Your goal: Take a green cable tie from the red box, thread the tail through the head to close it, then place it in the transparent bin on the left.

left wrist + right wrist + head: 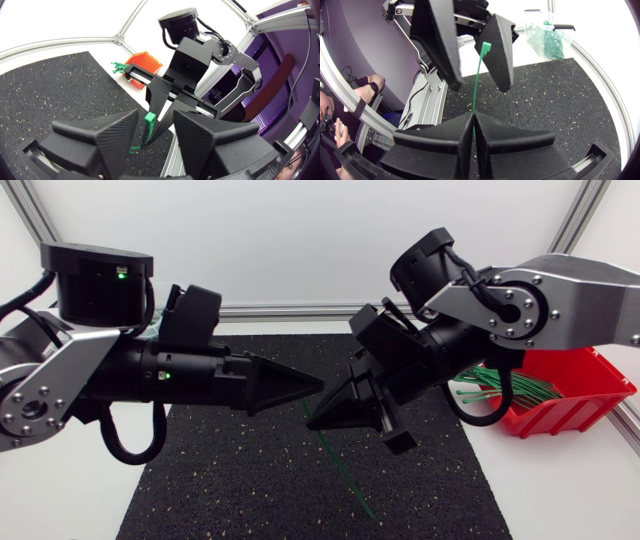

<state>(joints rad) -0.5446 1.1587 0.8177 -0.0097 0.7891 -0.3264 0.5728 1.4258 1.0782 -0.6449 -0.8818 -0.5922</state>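
Observation:
My right gripper point(318, 420) is shut on a green cable tie point(477, 85) partway along its strap. The tie's head point(150, 119) stands up between the fingers of my left gripper point(155, 115), which are apart, with a gap on at least one side of the head. The two grippers meet tip to tip above the middle of the black mat point(250, 480). In the head view the tie's tail point(345, 470) hangs down below the grippers over the mat. The red box point(570, 400) with more green ties sits at the right, behind my right arm.
A transparent bin point(547, 35) holding several green ties shows in the right wrist view, past the mat's far edge beyond my left gripper. The mat covers the middle of the white table, framed by aluminium rails point(300, 310).

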